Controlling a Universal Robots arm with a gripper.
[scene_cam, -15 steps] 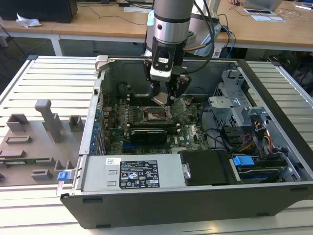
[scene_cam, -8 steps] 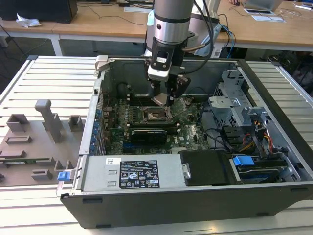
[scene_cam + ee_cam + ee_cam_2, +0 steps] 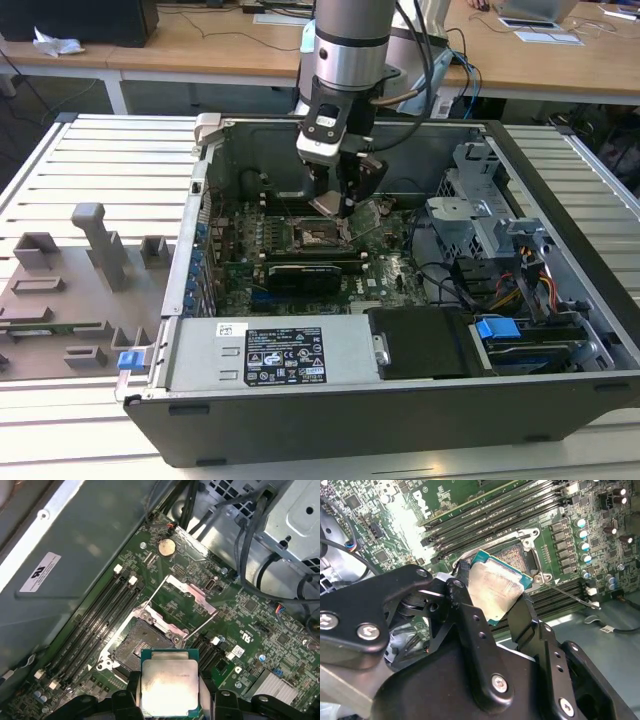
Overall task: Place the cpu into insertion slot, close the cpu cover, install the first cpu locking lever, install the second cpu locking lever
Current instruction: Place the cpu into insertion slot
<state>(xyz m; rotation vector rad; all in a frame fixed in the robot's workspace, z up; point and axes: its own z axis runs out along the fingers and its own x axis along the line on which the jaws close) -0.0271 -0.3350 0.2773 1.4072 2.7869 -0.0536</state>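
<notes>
My gripper (image 3: pixel 334 203) is shut on the cpu (image 3: pixel 328 206), holding it tilted just above the insertion slot (image 3: pixel 314 236) inside the open computer case. In the second wrist view, black fingers (image 3: pixel 463 600) clamp two opposite edges of the silver-topped cpu (image 3: pixel 496 586), with the insertion slot (image 3: pixel 516 559) partly hidden behind it. In the first wrist view, the cpu (image 3: pixel 169 686) hovers beside the bare insertion slot (image 3: pixel 136 647). The cpu cover (image 3: pixel 192 591) is flipped open away from the slot. A thin locking lever (image 3: pixel 565 594) stands raised beside the slot.
Long memory slots (image 3: pixel 107 605) run beside the socket. A power supply box (image 3: pixel 290 355) fills the near side of the case, and a drive cage (image 3: pixel 470 215) with cables sits on the exterior view's right. A grey fixture tray (image 3: pixel 70 290) lies outside the case on the left.
</notes>
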